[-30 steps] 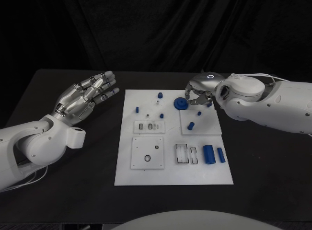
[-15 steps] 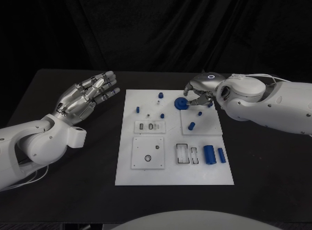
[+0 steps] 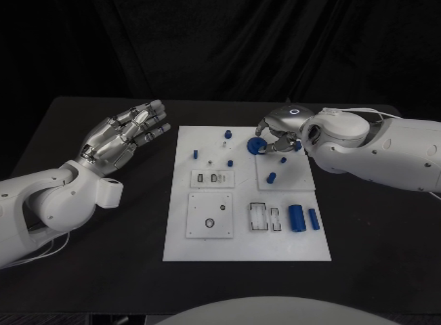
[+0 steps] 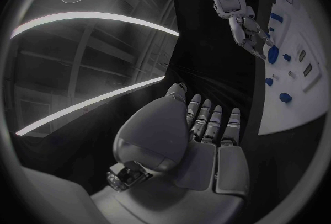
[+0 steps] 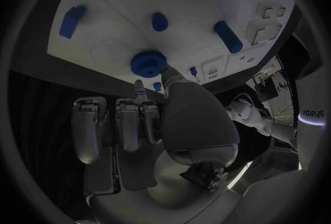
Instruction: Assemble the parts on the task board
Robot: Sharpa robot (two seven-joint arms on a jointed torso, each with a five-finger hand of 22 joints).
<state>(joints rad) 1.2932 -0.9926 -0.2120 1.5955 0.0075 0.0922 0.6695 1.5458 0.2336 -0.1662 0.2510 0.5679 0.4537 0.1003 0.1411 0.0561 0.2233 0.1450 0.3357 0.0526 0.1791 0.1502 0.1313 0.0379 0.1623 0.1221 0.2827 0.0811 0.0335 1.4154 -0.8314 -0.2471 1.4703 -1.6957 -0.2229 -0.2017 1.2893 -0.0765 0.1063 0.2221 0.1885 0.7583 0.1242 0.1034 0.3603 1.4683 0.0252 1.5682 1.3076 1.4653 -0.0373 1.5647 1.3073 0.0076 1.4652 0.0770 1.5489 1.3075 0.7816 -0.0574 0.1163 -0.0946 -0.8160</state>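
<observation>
Since a second ago the right hand (image 3: 279, 133) has shifted slightly toward the board's centre, and the round blue gear (image 3: 257, 145) has stayed in place, flat on the board. In the right wrist view, the thumb and a fingertip (image 5: 140, 87) are at the gear's ridged rim, not yet closed on it.

The left hand (image 3: 120, 140) has stayed raised over the black table (image 3: 103, 271) to the left of the board, palm open, its silver fingers spread and holding nothing.

The task board (image 3: 242, 244) is a flat, matte white rectangle at the table's centre. Its surface carries raised square plates with dark slots and a small round hole. Small blue pegs (image 3: 195, 154) stand near its far edge, and another short peg (image 3: 270, 179) sits just in front of the gear. Two smooth blue cylinders (image 3: 295, 218) lie side by side near the right edge, just beside a pair of rectangular slots. The arms are glossy white shells; the hands are jointed, brushed metal.
</observation>
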